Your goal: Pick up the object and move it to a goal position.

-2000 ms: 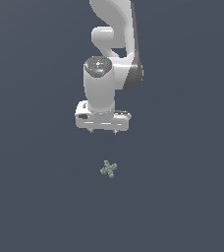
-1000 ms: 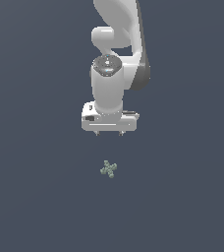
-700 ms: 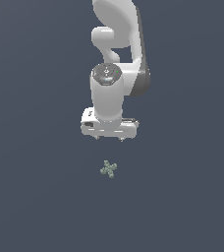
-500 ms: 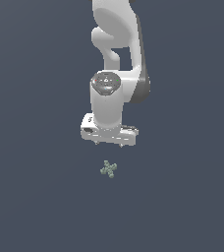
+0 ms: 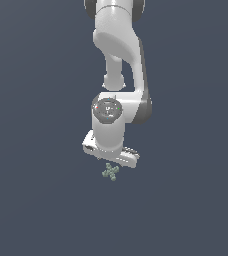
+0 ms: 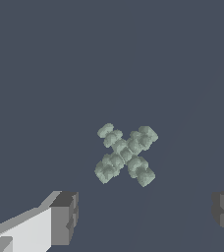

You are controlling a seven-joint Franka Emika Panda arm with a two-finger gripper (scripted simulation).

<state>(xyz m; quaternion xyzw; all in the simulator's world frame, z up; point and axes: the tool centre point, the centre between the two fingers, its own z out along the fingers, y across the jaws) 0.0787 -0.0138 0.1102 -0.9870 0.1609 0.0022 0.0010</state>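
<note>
The object [image 5: 110, 172] is a tiny pale grey-green cross of knobby balls lying on the flat dark grey floor. In the exterior view my white gripper [image 5: 111, 159] hangs just above it and its body hides the fingers. In the wrist view the object [image 6: 126, 152] lies flat between and beyond my two dark-tipped fingers [image 6: 65, 218], which stand wide apart. The gripper [image 6: 146, 214] is open and empty, not touching the object.
The dark grey floor [image 5: 36, 200] spreads evenly all around. No other objects, containers or edges show in either view. No goal marker shows.
The arm has come down steadily toward the object, and the wrist has turned a little. The object has not moved.
</note>
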